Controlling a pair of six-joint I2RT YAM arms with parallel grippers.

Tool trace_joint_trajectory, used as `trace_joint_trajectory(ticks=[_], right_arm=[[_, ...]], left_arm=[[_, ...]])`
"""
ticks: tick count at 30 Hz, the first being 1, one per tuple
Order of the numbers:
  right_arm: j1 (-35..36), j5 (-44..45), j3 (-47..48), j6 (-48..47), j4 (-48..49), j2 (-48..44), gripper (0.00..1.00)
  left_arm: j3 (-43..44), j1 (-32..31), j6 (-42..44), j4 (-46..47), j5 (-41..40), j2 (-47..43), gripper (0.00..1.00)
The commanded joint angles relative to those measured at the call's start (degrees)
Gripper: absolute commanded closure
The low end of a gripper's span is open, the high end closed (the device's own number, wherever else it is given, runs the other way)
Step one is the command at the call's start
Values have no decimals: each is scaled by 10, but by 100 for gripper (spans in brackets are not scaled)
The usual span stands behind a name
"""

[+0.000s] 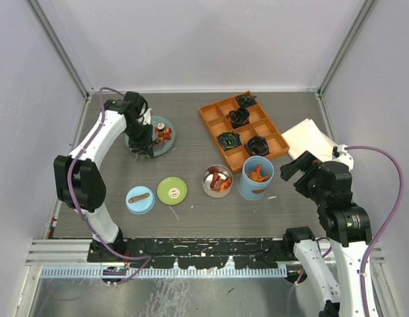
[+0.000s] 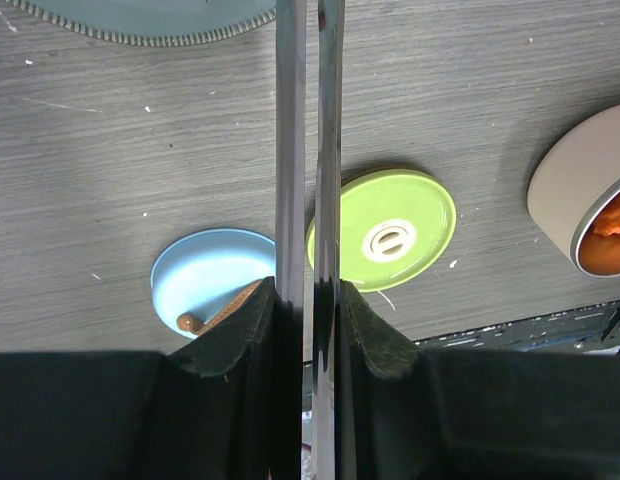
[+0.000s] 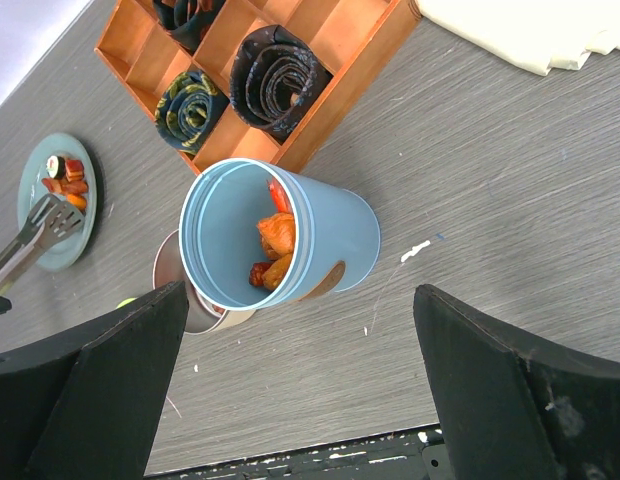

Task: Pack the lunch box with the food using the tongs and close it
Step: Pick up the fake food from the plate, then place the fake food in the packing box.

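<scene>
The left end effector (image 2: 308, 300) is clenched on the tongs (image 2: 290, 150). Its black fingers (image 2: 235, 335) are pressed against both metal arms, which are squeezed nearly together. In the right wrist view the tong tips are seen over the teal plate (image 1: 168, 144), just beside the food (image 1: 164, 133) piled there. Whether a chunk is gripped cannot be told. In the top view the tips are hidden by the left arm.

Nearer the front edge, the green lid (image 2: 385, 228) and the blue lid (image 2: 205, 280) are laid flat on the bench (image 1: 191, 152), side by side but apart. To their right the steel tin (image 1: 218, 181) is left uncovered, with orange and red chunks inside. The light-blue cylinder (image 1: 256, 177) is stood upright just beside the tin, also uncovered, with a few orange chunks at its bottom.

The orange tray (image 3: 344, 89) of black coils (image 3: 280, 65) is set just behind the cylinder; contact cannot be told. The right end effector (image 1: 293, 168) is released, with its jaws spread wide. It is held above the bench to the right of the cylinder, apart from it. A white sheet (image 1: 309, 137) is laid behind it at the bench's right edge.
</scene>
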Motion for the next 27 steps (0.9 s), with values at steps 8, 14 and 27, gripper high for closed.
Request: trace_joint_trajectory(ticks=[8, 14, 27], right_arm=[[-2, 2, 11, 2, 18, 0, 0], [-2, -4, 12, 4, 20, 1, 0], [-2, 0, 15, 4, 10, -9, 0]], left_arm=[[32, -9, -30, -38, 77, -110, 87], [20, -119, -61, -43, 116, -135, 87], [9, -330, -88, -85, 88, -98, 86]])
